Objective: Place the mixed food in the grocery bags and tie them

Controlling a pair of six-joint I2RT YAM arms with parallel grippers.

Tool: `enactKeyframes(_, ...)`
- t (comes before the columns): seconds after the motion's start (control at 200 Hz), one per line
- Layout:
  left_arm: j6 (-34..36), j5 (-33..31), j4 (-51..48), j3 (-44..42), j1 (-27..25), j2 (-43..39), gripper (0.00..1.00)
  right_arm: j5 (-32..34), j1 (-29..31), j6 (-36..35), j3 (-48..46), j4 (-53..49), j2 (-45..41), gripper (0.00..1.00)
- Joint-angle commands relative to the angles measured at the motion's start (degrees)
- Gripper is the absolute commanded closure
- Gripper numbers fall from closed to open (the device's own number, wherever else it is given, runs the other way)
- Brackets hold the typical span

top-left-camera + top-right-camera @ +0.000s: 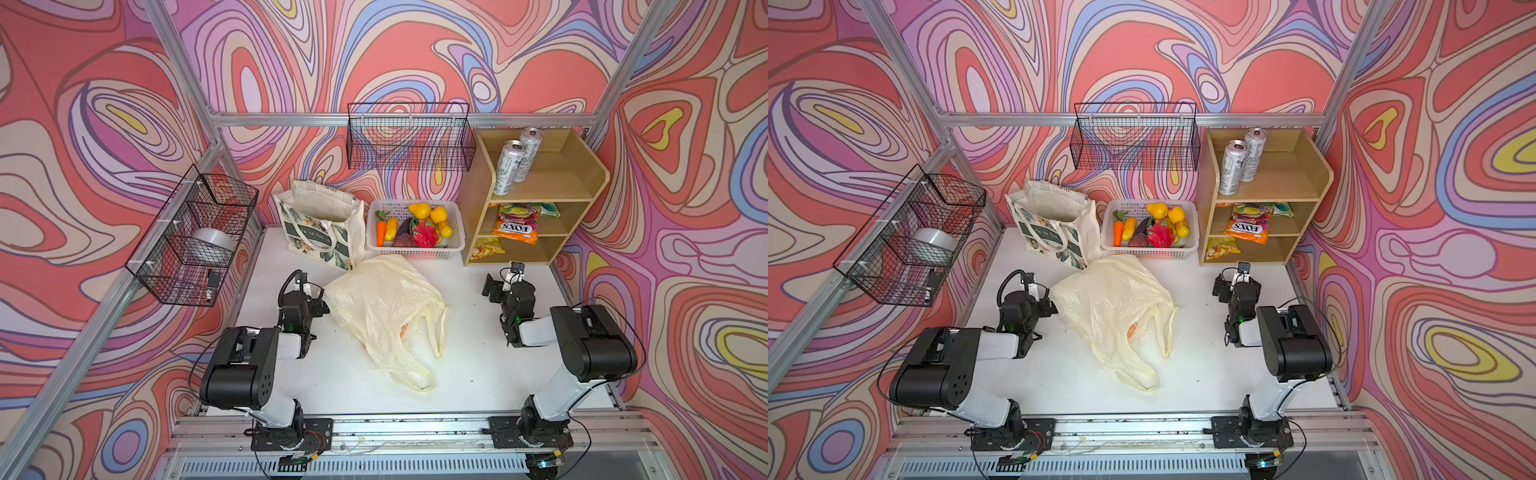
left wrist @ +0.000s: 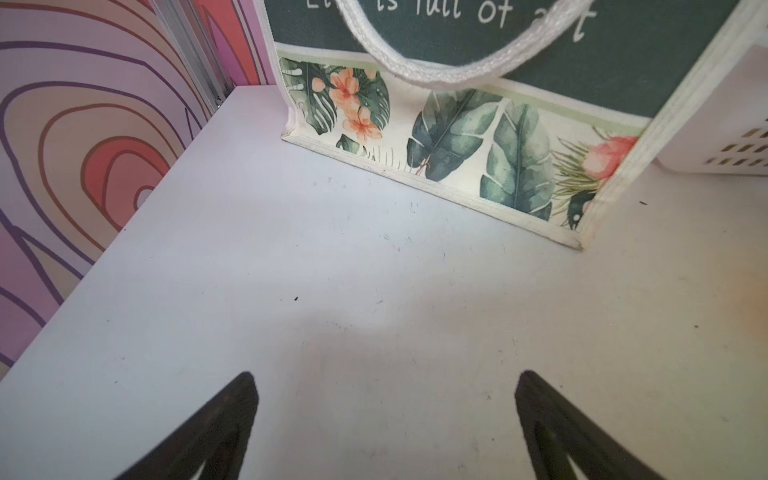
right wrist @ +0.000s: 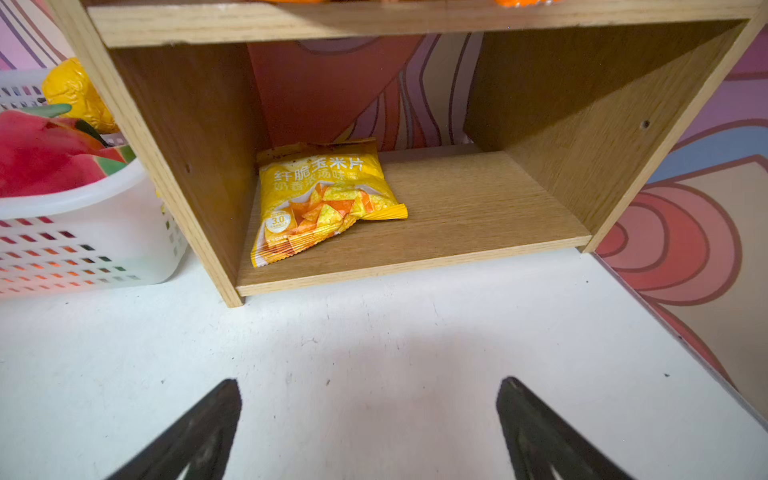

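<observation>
The cream leaf-print tote (image 1: pixel 322 224) (image 2: pixel 457 145) stands upright at the back left. A pale-yellow plastic bag (image 1: pixel 382 311) (image 1: pixel 1113 307) lies crumpled mid-table, something orange showing through it. Toy fruits and vegetables (image 1: pixel 415 228) fill a white basket (image 1: pixel 415 251). Two silver cans (image 1: pixel 509 166), the orange FOX'S packet (image 1: pixel 515 230) and a yellow chips packet (image 3: pixel 320 199) sit on the wooden shelf (image 1: pixel 582 195). My left gripper (image 1: pixel 311 297) (image 2: pixel 384 376) is open over bare table before the tote. My right gripper (image 1: pixel 505 291) (image 3: pixel 370 382) is open, empty, facing the bottom shelf.
A black wire basket (image 1: pixel 409 137) hangs on the back wall. Another wire basket (image 1: pixel 195 237) on the left wall holds a white bowl. Patterned walls and aluminium rails close in the white table (image 1: pixel 478 353) on three sides.
</observation>
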Motion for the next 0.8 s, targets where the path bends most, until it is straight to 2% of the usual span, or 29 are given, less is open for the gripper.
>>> enactKeyframes(0.0, -0.1, 0.3, 1.7, 0.0, 0.1, -0.8, 0.00, -0.5, 0.0, 0.1, -0.5, 0.2, -0.4, 0.02)
enactKeyframes(0.796, 0.1, 0.5, 1.0, 0.4, 0.1, -0.7, 0.00, -0.7, 0.0, 0.3, -0.1, -0.6, -0.2, 0.02)
